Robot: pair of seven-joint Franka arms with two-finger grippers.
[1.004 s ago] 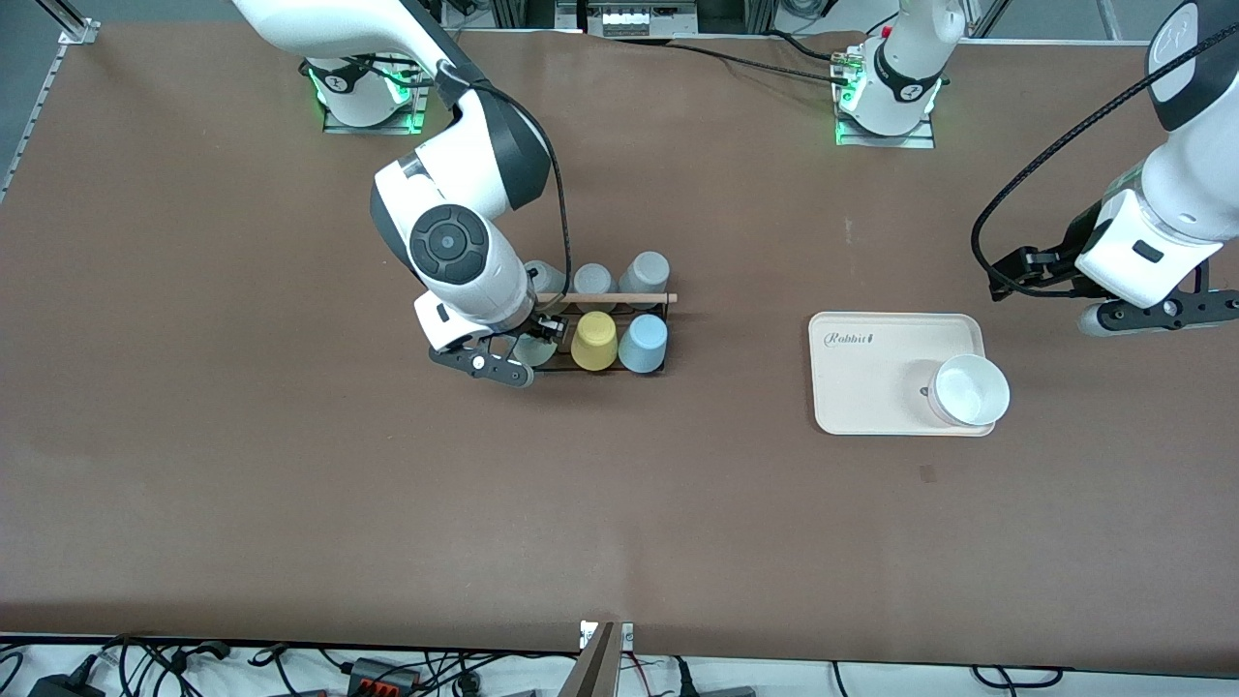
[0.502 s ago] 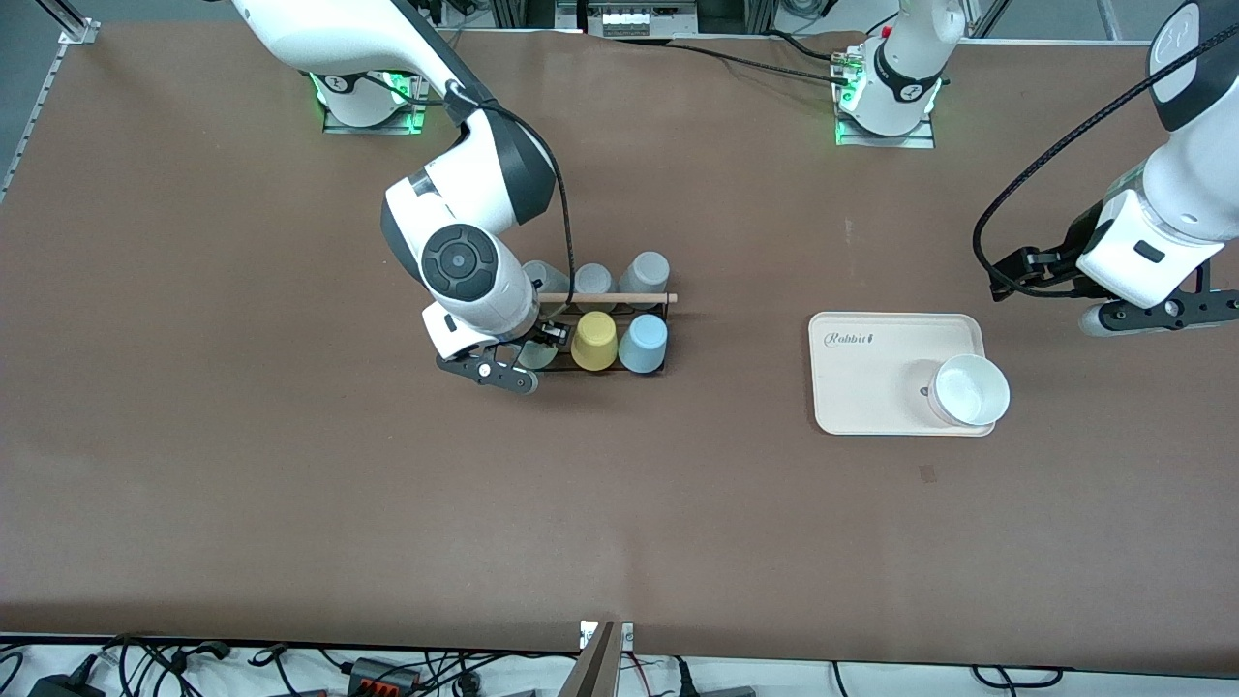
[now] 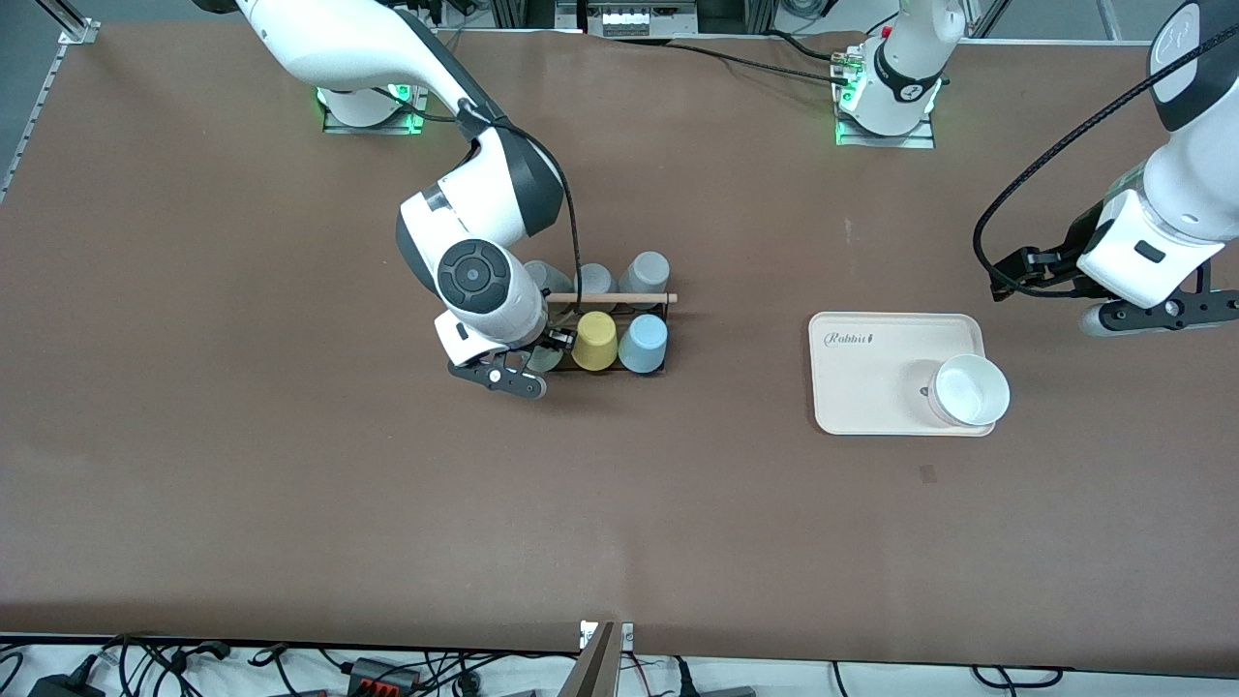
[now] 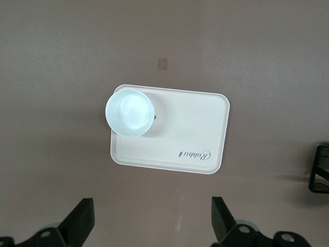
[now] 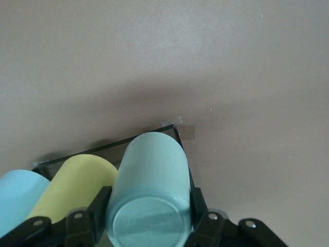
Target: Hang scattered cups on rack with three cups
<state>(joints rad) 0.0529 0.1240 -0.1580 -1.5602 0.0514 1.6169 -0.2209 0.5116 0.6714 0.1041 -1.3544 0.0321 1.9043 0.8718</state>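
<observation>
two arms in frame. right gripper (image 3: 538, 356) is clamped on the pale mint green plastic tumbler (image 5: 150, 191), fingers (image 5: 97, 207) pressed on both sides of it, base of the cup facing the wrist camera. it sits over the end of the small black wire rack with a light wooden dowel bar (image 3: 608, 298) toward the right arm's end of the table, in the row nearer the front camera. mint tumbler is just beside the yellow plastic tumbler (image 3: 594, 340), touching or nearly so, can't tell which. light blue plastic tumbler (image 3: 643, 343) is on the rack next to the yellow one, toward the left arm's end. three grey tumblers (image 3: 646, 272) fill the rack's farther row.

left gripper (image 4: 150, 225) waits in the air with fingers wide apart, holding nothing, over bare table just beside the cream rectangular tray (image 3: 871, 373). white round bowl (image 3: 969, 389) sits on the tray's corner, nearer the front camera.
</observation>
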